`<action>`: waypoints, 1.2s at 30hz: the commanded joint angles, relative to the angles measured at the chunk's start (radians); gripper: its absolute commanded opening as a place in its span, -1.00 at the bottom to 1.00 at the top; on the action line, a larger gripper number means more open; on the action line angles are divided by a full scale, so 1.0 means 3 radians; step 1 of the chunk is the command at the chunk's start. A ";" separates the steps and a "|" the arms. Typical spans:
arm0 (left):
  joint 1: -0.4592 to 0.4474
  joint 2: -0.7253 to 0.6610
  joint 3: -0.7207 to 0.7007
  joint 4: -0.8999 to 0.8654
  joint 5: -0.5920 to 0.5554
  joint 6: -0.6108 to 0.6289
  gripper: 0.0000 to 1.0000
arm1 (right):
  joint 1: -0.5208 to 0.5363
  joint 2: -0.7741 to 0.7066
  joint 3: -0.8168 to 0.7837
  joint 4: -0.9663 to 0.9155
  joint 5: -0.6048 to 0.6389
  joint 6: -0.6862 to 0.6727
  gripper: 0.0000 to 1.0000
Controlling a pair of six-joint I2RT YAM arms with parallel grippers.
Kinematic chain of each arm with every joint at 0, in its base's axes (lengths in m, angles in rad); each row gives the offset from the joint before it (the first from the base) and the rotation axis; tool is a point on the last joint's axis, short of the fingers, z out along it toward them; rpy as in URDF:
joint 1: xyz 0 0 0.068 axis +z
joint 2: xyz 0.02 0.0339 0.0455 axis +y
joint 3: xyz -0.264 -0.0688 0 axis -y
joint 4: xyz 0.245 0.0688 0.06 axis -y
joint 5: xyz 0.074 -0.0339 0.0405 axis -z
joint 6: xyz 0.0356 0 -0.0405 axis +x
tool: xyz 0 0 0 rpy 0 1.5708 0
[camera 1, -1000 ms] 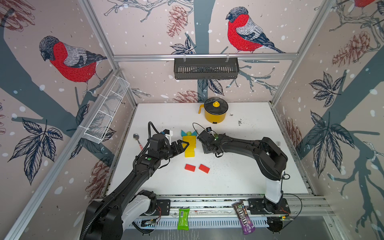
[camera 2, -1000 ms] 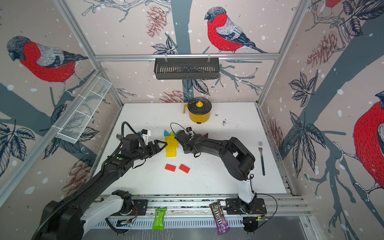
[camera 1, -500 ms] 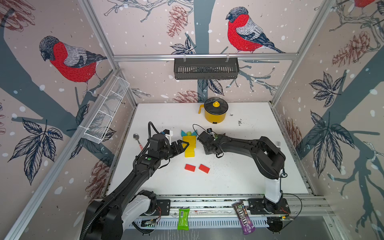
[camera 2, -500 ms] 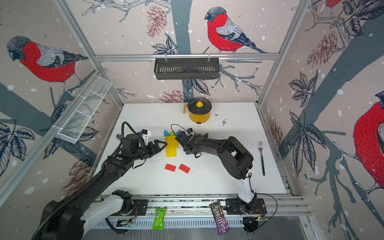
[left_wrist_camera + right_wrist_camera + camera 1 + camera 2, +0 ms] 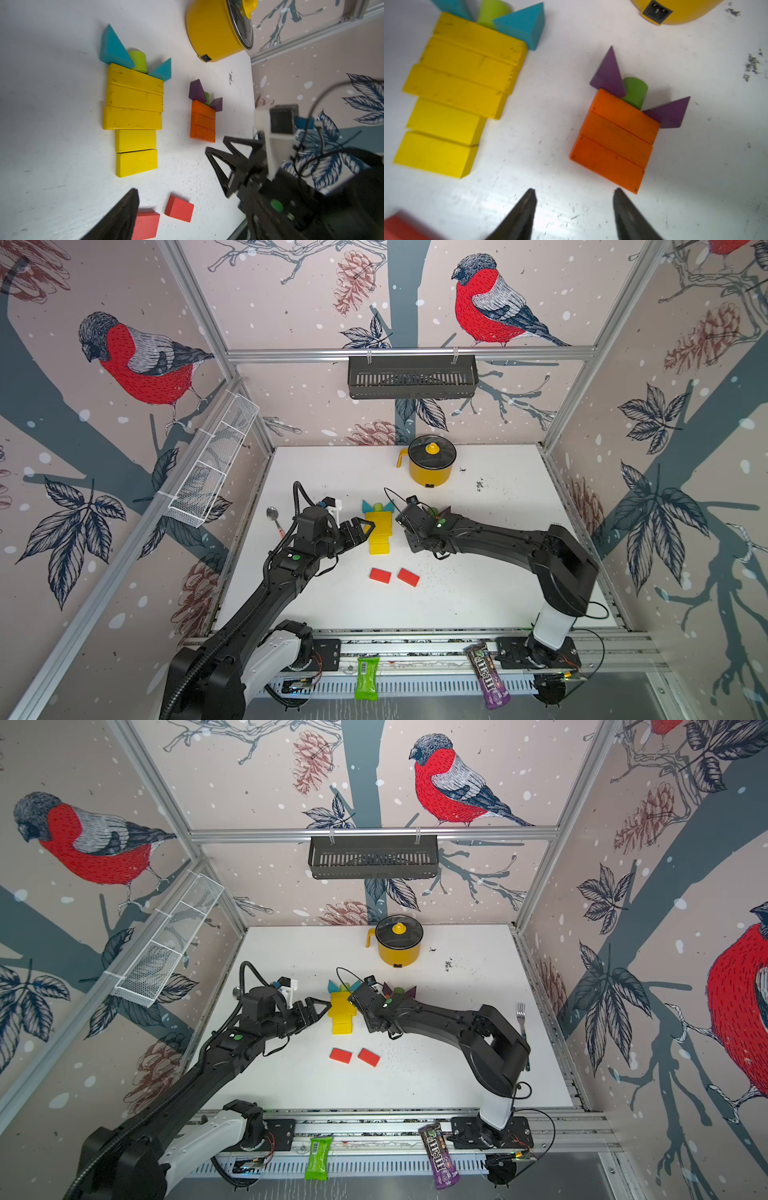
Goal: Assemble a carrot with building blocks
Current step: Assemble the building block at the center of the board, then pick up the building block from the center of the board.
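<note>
A carrot of yellow blocks (image 5: 380,531) (image 5: 133,116) lies flat, topped by teal triangles (image 5: 113,45) and a green piece (image 5: 138,60). Beside it lies a smaller one of three orange blocks (image 5: 616,141) with purple triangles (image 5: 399,991) and a green piece (image 5: 634,92); in both top views my right arm hides the orange part. Two red blocks (image 5: 380,575) (image 5: 408,577) lie loose nearer the front. My left gripper (image 5: 365,526) hovers at the yellow stack's left edge, open and empty. My right gripper (image 5: 574,193) is open and empty just below the orange stack's lowest block.
A yellow lidded pot (image 5: 430,466) stands at the back. A spoon (image 5: 274,516) lies at the left edge, a fork (image 5: 521,1019) at the right. A wire basket (image 5: 212,464) hangs on the left wall, a black rack (image 5: 411,377) on the back rail.
The right arm has shifted slightly back from the orange blocks. The left arm and all the blocks stay where they were.
</note>
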 commanded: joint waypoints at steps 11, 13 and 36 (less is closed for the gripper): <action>0.0080 -0.1005 -0.0678 -0.0150 -0.0791 -0.0830 0.65 | 0.0352 -0.0119 -0.0553 0.0305 -0.1036 -0.0772 0.16; 0.0080 -0.1023 -0.0685 -0.0166 -0.0770 -0.0835 0.65 | 0.0364 -0.0001 -0.0506 0.0274 -0.1011 -0.0811 0.12; 0.0079 -0.0688 -0.0546 0.0017 -0.0679 -0.0733 0.65 | 0.0097 -0.0139 -0.0429 -0.0083 -0.0079 -0.0789 -0.57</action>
